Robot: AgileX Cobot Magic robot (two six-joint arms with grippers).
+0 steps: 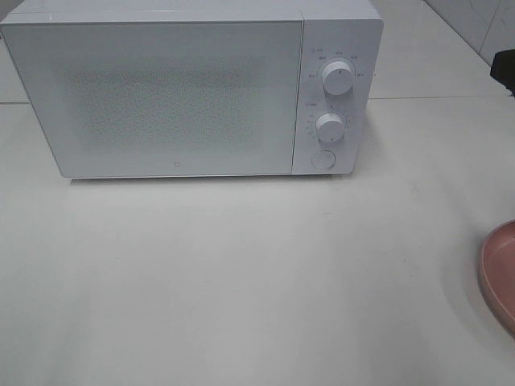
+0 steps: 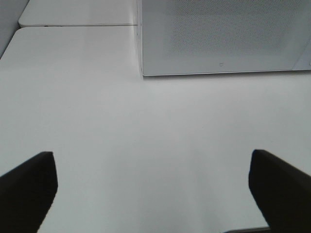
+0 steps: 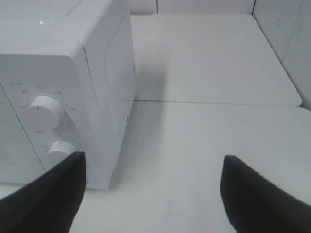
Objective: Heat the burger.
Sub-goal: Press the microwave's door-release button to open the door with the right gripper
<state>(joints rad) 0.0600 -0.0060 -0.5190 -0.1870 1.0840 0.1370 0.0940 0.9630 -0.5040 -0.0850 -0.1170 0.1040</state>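
The burger is out of view in all three frames. A white microwave point(image 1: 177, 96) stands at the back of the white table with its door shut. It also shows as a door corner in the left wrist view point(image 2: 218, 39) and as a side and control panel in the right wrist view point(image 3: 97, 87). My left gripper point(image 2: 153, 194) is open over bare table in front of the microwave's left end. My right gripper point(image 3: 153, 194) is open beside the microwave's right side, with nothing between its fingers. Of my grippers, only a fingertip of the right one shows in the exterior high view.
The panel carries two round knobs, upper point(image 1: 337, 78) and lower point(image 1: 329, 127), above a round button point(image 1: 323, 158). A pink plate point(image 1: 499, 277) is cut off by the right edge. A dark part point(image 1: 504, 72) pokes in at the far right.
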